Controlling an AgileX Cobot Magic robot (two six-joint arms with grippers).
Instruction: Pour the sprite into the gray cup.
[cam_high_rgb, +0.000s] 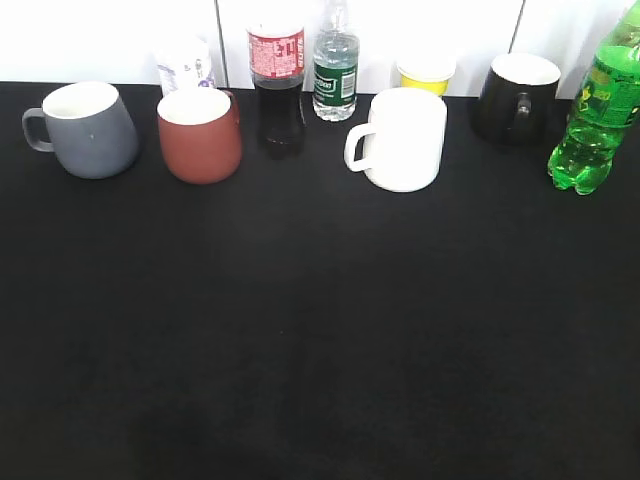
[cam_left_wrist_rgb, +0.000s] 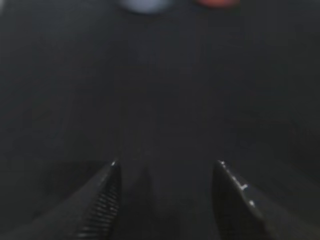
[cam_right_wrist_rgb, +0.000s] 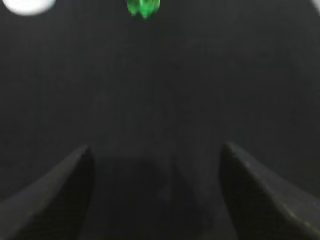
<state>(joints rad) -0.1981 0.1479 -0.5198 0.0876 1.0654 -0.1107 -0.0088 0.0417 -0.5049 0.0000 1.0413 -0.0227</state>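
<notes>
The sprite (cam_high_rgb: 598, 110), a bright green bottle with a green-and-yellow label, stands upright at the far right of the black table. Its base shows at the top of the right wrist view (cam_right_wrist_rgb: 143, 7). The gray cup (cam_high_rgb: 84, 128) stands at the far left, handle to the left; a blurred edge of it shows at the top of the left wrist view (cam_left_wrist_rgb: 145, 4). My left gripper (cam_left_wrist_rgb: 166, 165) is open and empty over bare black cloth. My right gripper (cam_right_wrist_rgb: 156, 150) is open and empty, well short of the sprite. Neither gripper shows in the exterior view.
Along the back stand a brick-red mug (cam_high_rgb: 200, 134), a red-labelled cola bottle (cam_high_rgb: 278, 85), a clear bottle with dark green label (cam_high_rgb: 336, 65), a white mug (cam_high_rgb: 400, 138), a yellow cup (cam_high_rgb: 426, 74), a black mug (cam_high_rgb: 518, 96) and a small white container (cam_high_rgb: 184, 64). The table (cam_high_rgb: 320, 340) is black cloth.
</notes>
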